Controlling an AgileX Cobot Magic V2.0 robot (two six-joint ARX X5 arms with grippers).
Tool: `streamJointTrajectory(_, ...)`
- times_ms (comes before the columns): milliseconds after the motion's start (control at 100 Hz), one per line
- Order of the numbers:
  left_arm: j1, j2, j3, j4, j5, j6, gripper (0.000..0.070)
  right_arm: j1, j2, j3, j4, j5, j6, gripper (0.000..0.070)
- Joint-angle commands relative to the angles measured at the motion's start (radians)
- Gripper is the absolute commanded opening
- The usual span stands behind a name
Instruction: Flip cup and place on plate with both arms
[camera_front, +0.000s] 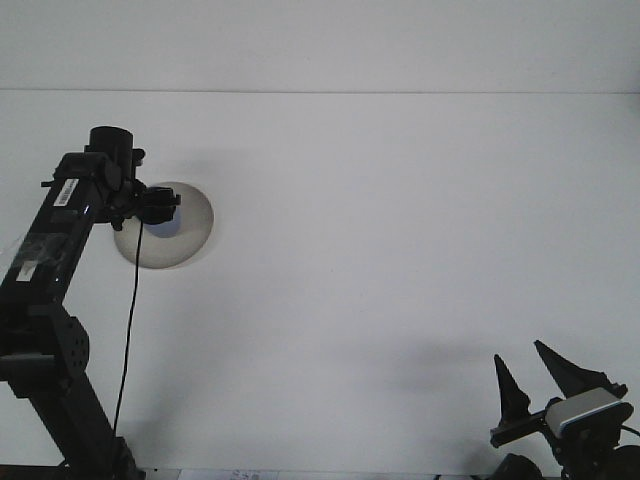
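Observation:
A round grey plate (190, 225) lies on the white table at the left. A small blue and white cup (165, 230) stands on it, only its lower part showing. My left gripper (160, 207) hovers directly over the cup and hides its top; its dark fingers look spread, with the cup sitting between them. My right gripper (538, 378) rests low at the front right corner, far from the plate, with its two pointed fingers (508, 385) apart and nothing between them.
The left arm (50, 270) rises from the front left corner, with a black cable (128, 340) hanging beside it. The far table edge (400, 92) runs across the top of the view.

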Motion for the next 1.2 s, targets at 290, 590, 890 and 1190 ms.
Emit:
streamJointTrajectory(290,0.023,-0.183,0.056,0.029,0.002,-0.021,0.0558,0.008,0.001,0.002,-0.006,0.000,0.005,0.0419)
streamJointTrajectory(590,0.013,-0.519,0.043,0.008,0.047,-0.066,0.0557,0.008,0.001,0.002,0.001,0.035,-0.006,0.0421)
streamJointTrajectory(890,-0.138,-1.029,-0.465,0.232,0.058,-0.097,0.0555,0.008,0.001,0.002,0.018,0.076,-0.058,0.0421)
streamJointTrajectory(1190,-0.295,-1.540,-1.060,0.338,0.135,-0.288,0.0554,0.008,0.001,0.002,0.016,0.075,-0.073,0.0420)
